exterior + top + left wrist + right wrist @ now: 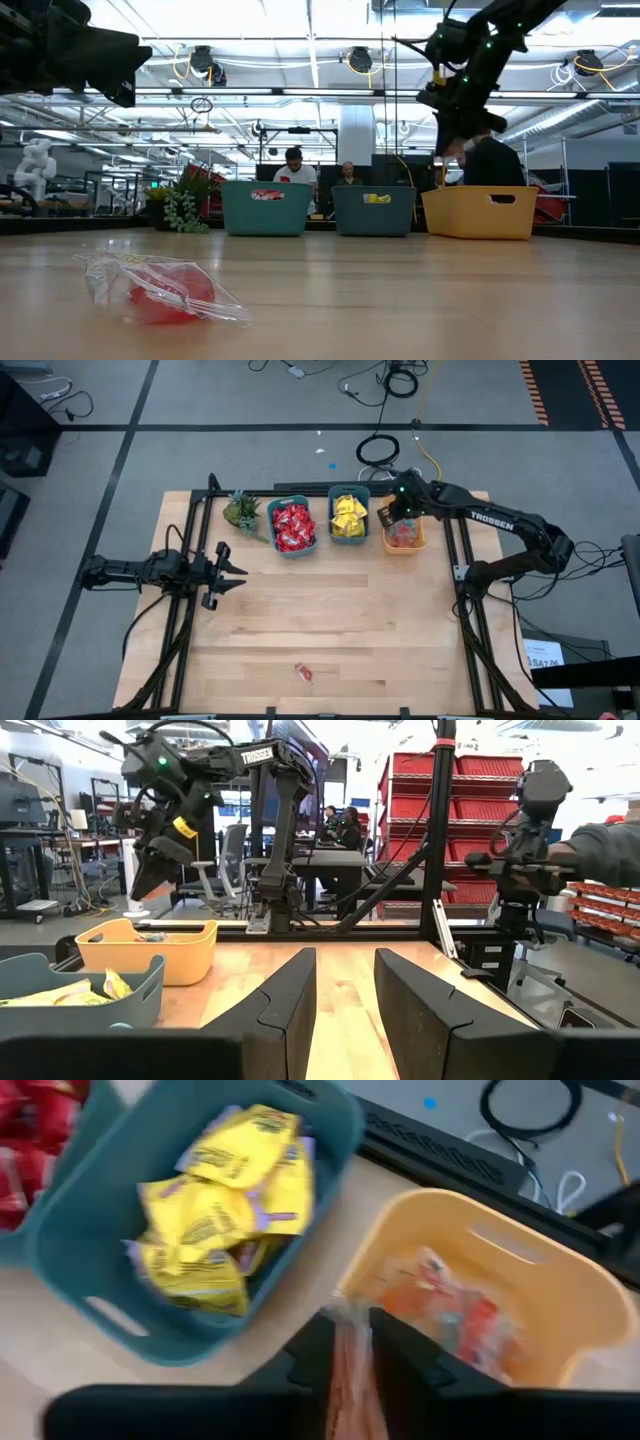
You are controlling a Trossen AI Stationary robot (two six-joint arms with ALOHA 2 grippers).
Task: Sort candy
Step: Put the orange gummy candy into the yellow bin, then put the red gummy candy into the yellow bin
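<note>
1. Right hand (352, 1365) hangs over the yellow bin (404, 538), at the rim nearest the teal bin of yellow packets (348, 516). Fingers nearly together, pinching a clear bag of reddish candy (350, 1370) that sticks out between them.
2. Step in hand, as I read it: drop that bag into the yellow bin, which already holds similar clear-wrapped pieces (455, 1315).
3. To do it well: shift the right hand toward the yellow bin's centre before letting go. The bag sits near the rim shared with the teal bin, so an early release could land it on the edge or on the desk (330, 620).
4. Part the fingers fully and check the crinkly wrapper isn't clinging before lifting away.
5. Left hand (228, 572) waits over the desk, well apart from the yellow bin, fingers apart, nothing between them.
6. One red candy in a clear wrapper (304, 673) lies on the desk, far from the yellow bin, at the opposite edge. Likely next pick.
7. Red packets (293, 525) sit in the teal bin two along from the yellow bin.
</note>
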